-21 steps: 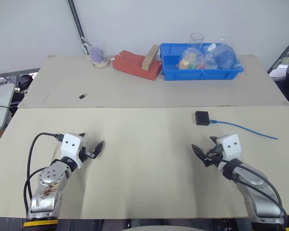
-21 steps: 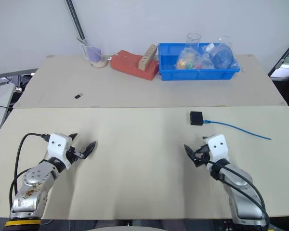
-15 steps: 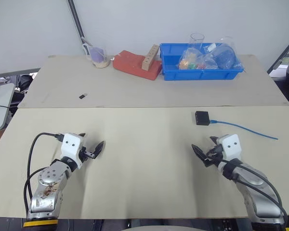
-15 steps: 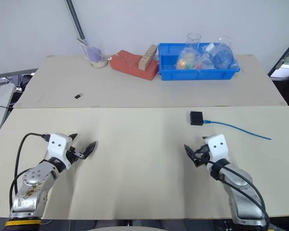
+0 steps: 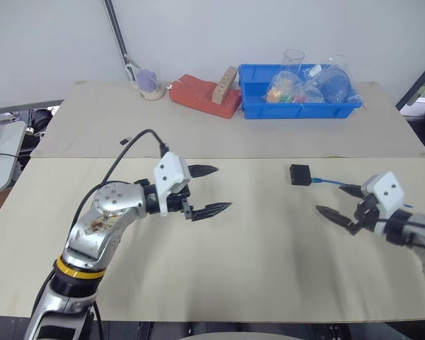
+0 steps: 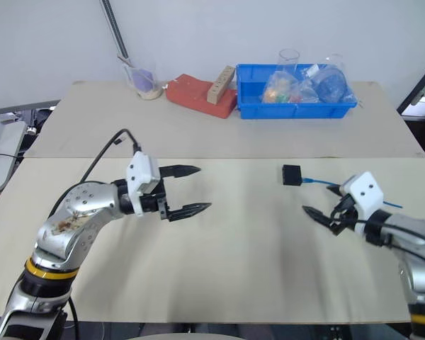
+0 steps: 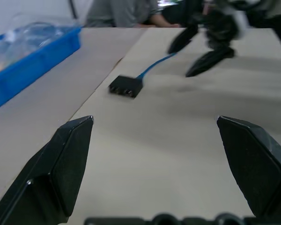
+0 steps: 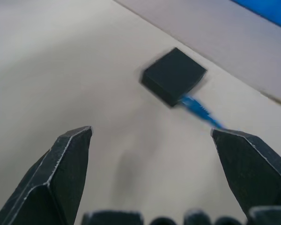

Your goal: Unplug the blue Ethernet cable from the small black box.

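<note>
The small black box (image 5: 299, 174) lies flat on the near table, right of centre. The blue Ethernet cable (image 5: 326, 183) is plugged into its right side and runs off to the right behind my right hand. My right gripper (image 5: 329, 198) hovers open just in front and to the right of the box, pointing left; the right wrist view has the box (image 8: 174, 75) and cable (image 8: 199, 110) ahead between the open fingers. My left gripper (image 5: 223, 188) is open above the table's middle, pointing right at the box (image 7: 125, 86), well short of it. Neither holds anything.
A blue bin (image 5: 301, 106) holding bags and a clear glass stands at the back right. Beside it are a red pad (image 5: 204, 95) with a wooden block (image 5: 223, 83), and a cup (image 5: 150, 83). A tiny dark chip (image 5: 125, 142) lies on the far table, left.
My left arm has risen and swung right to the table's middle. The right gripper has lifted and shifted right, closer to the cable. Both grippers stay open.
</note>
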Motion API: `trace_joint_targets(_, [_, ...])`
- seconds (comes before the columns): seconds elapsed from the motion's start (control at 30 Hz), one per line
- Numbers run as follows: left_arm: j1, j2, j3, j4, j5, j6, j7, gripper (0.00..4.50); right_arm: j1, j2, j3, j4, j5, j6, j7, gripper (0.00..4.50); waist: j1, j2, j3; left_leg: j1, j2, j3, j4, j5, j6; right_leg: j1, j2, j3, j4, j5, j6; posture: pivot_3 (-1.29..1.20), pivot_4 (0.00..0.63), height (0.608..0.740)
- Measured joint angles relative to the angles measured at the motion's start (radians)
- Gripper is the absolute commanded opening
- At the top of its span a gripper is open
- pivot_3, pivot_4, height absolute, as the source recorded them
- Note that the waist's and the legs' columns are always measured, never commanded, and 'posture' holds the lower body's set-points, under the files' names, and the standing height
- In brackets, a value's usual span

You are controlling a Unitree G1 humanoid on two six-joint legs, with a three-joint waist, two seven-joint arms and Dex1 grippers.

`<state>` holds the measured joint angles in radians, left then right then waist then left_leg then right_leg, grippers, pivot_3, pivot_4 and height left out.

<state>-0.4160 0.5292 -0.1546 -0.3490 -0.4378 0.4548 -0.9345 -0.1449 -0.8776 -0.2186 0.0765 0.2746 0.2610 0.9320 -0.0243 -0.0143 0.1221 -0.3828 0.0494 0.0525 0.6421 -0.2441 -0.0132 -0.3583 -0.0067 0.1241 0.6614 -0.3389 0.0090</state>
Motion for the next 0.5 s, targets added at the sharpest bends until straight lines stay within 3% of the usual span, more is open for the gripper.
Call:
trace_joint_targets(0.33, [0.006,0.004,-0.006,0.050,-0.001,-0.005,-0.062,4.48,-0.599,0.043,0.253,0.796,-0.193,-0.247,0.269,4.50,-0.018,0.004,0.005,0.002,0.001,0.000,0.002,0.000,0.000,0.004,-0.001,0.000,-0.002,0.000,0.000,0.00,0.150,0.740])
trace_joint_targets(0.5, [0.031,0.018,0.004,0.046,-0.001,-0.010,-0.062,4.48,-0.754,0.066,0.339,1.043,-0.306,-0.318,0.330,4.50,-0.010,0.004,0.005,0.002,0.001,0.000,0.002,0.000,0.000,0.005,-0.002,-0.001,-0.002,0.000,0.000,0.00,0.150,0.740])
